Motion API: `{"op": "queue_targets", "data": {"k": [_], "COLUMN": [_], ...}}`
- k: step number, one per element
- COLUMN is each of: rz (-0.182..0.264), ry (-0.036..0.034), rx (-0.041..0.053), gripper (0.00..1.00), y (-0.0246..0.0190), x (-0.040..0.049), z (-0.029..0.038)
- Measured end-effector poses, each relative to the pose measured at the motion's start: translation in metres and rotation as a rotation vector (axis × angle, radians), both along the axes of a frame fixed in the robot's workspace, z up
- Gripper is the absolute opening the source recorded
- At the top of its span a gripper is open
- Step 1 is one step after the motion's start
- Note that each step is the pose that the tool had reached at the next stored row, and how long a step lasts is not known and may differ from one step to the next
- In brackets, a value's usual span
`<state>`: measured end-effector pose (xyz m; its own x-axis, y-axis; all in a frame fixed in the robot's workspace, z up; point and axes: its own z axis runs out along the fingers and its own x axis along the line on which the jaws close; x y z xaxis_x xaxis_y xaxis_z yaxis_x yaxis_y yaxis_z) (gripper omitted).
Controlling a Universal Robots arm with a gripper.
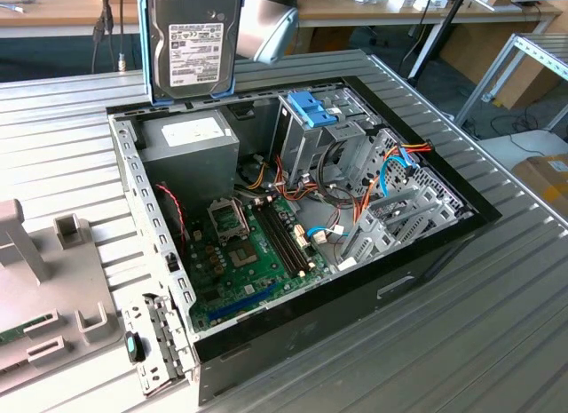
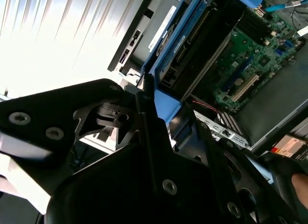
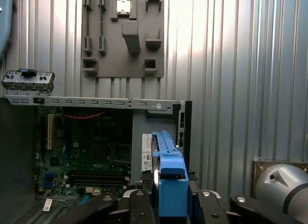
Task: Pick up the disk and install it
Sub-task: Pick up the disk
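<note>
The disk (image 1: 191, 40), a silver-grey drive with a white label in a blue carrier frame, hangs upright above the far corner of the open computer case (image 1: 133, 191), over the grey power supply (image 1: 191, 138). My gripper (image 3: 169, 204) is shut on it: in the first wrist view the carrier's blue edge (image 3: 168, 171) stands between the black fingers (image 3: 139, 204). The second wrist view shows the disk (image 2: 166, 79) edge-on in front of the black gripper body. The silver drive cage (image 1: 306, 142) with its blue latch (image 1: 312, 109) sits to the exterior view's right of the disk.
Inside the case lie the green motherboard (image 1: 248, 253) and loose orange and blue cables (image 1: 390, 169). A grey fixture plate (image 1: 44, 289) sits on the ribbed metal table (image 1: 497, 297) at the exterior view's left. A small I/O panel (image 3: 28, 79) rests by the case wall.
</note>
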<state>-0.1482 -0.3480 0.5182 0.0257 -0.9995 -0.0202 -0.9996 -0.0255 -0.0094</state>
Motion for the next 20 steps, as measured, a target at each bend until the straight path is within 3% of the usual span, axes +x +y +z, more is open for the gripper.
{"op": "queue_targets", "data": {"k": [2, 15, 20], "rz": [0.0, 0.0, 0.0], "ry": [0.0, 0.0, 0.0], "rx": [0.0, 0.0, 0.0], "gripper": [0.37, 0.37, 0.37], "y": [0.0001, 0.0001, -0.0031], "x": [0.0053, 0.0059, 0.0059], "z": [0.0, 0.0, 0.0]}}
